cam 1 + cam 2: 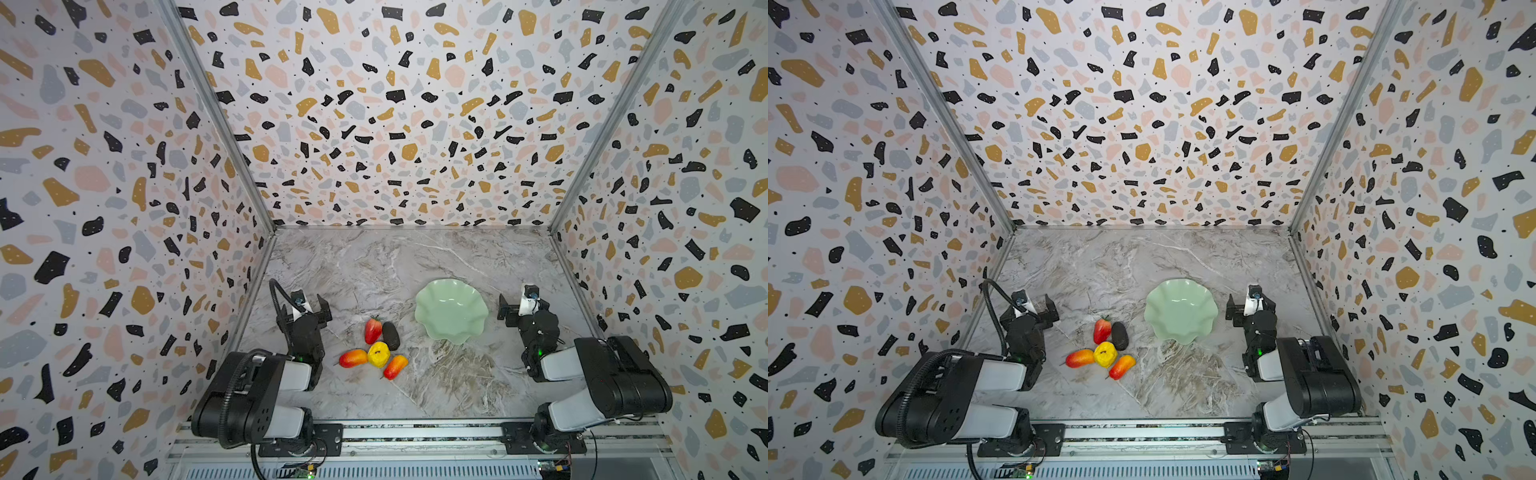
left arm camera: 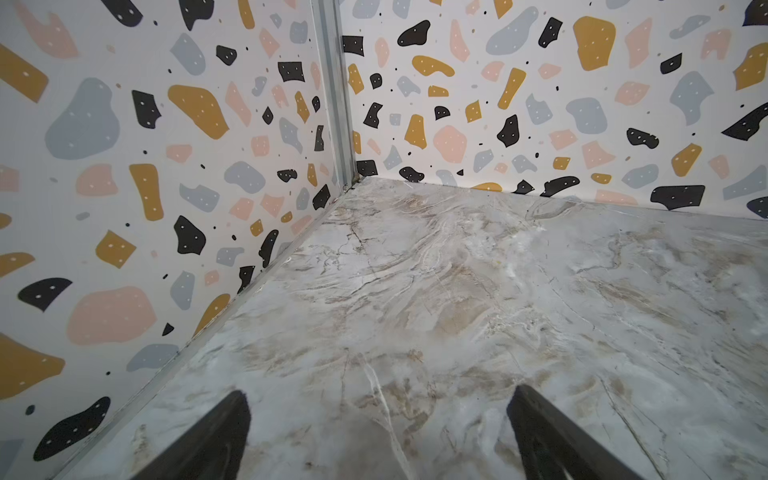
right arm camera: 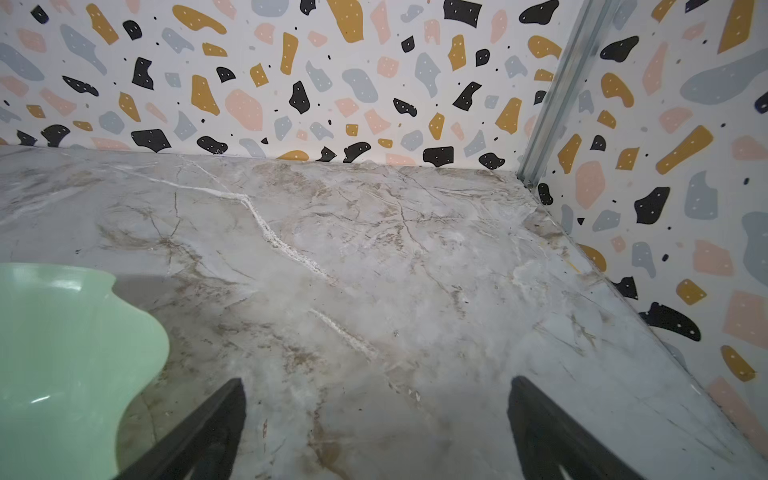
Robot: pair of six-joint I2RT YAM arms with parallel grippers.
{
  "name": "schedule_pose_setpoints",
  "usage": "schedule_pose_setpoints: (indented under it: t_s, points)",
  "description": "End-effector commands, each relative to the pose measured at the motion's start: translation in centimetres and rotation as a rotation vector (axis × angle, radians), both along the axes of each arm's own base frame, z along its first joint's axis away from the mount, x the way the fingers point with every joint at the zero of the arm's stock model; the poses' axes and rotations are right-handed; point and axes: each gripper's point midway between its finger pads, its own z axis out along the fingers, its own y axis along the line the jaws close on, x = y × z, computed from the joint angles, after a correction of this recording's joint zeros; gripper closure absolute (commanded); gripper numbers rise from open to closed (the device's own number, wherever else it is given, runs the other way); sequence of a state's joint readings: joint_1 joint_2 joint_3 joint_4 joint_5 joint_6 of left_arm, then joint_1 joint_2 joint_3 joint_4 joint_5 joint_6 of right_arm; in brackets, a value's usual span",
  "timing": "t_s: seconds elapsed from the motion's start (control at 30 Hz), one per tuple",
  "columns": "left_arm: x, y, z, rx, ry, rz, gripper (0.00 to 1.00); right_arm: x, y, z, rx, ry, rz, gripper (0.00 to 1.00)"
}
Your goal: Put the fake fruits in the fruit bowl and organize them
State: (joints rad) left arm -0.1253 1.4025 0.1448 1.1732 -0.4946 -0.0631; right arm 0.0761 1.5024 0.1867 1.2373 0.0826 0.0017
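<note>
My left end effector (image 1: 305,311) hangs over the bench (image 1: 374,266) near the left wall, jaws spread wide and holding nothing. Just to its right, all five fake fruits lie clustered on the bench.

The left mango (image 1: 353,358) has its long axis running nearly across both top views, stem end pointing left. Behind it, the strawberry (image 1: 372,330) lies front to back, green top toward the back wall. The lumpy yellow fruit (image 1: 378,354) sits mid-cluster, touching both mangoes. The dark oval (image 1: 390,336) lies just beside the strawberry, its long axis also front to back. The right mango (image 1: 395,367) slants, stem end toward the near left.

Further right, apart from the cluster, the fruit bowl (image 1: 451,311) rests upright on the bench. Beyond it, my right end effector (image 1: 524,309) is also wide open and holds nothing, with the bowl's wavy rim near it.
</note>
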Motion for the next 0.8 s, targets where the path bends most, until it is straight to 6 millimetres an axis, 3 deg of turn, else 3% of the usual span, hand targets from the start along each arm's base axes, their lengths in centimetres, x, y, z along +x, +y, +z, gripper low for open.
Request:
schedule_pose_setpoints:
  t_s: [0.0,0.77]
  points:
    - [0.48,-0.16,1.50,0.002,-0.052,-0.006,0.00,0.61,0.06,1.50,0.001,-0.042,-0.002,0.01]
    - [0.49,-0.19,1.46,0.003,-0.049,-0.007,0.00,0.75,0.03,1.28,0.007,-0.033,0.002,0.01]
